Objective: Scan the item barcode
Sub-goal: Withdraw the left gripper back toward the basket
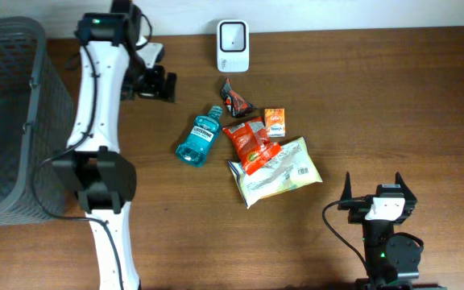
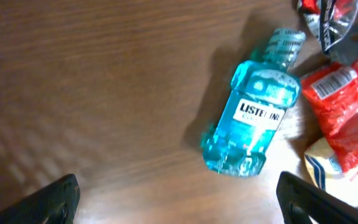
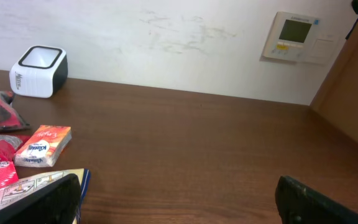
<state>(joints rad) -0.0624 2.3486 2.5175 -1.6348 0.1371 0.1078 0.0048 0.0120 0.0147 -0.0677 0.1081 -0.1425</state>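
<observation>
The white barcode scanner (image 1: 233, 45) stands at the table's far edge. Below it lie the items: a black-and-red packet (image 1: 235, 98), a small orange box (image 1: 275, 121), a blue Listerine bottle (image 1: 200, 137), a red bag (image 1: 250, 143) and a white-yellow bag (image 1: 276, 171). My left gripper (image 1: 167, 85) hovers open, up and to the left of the bottle (image 2: 253, 118), with nothing between its fingers (image 2: 48, 202). My right gripper (image 1: 374, 184) rests open near the front edge, right of the pile. Its view shows the scanner (image 3: 38, 71) and the orange box (image 3: 42, 146) far to the left.
A dark mesh basket (image 1: 6, 121) fills the left side beside the left arm. The red bag (image 2: 344, 106) and black packet (image 2: 328, 18) lie close to the bottle's right. A wall (image 3: 166, 43) with a thermostat (image 3: 294, 36) backs the table.
</observation>
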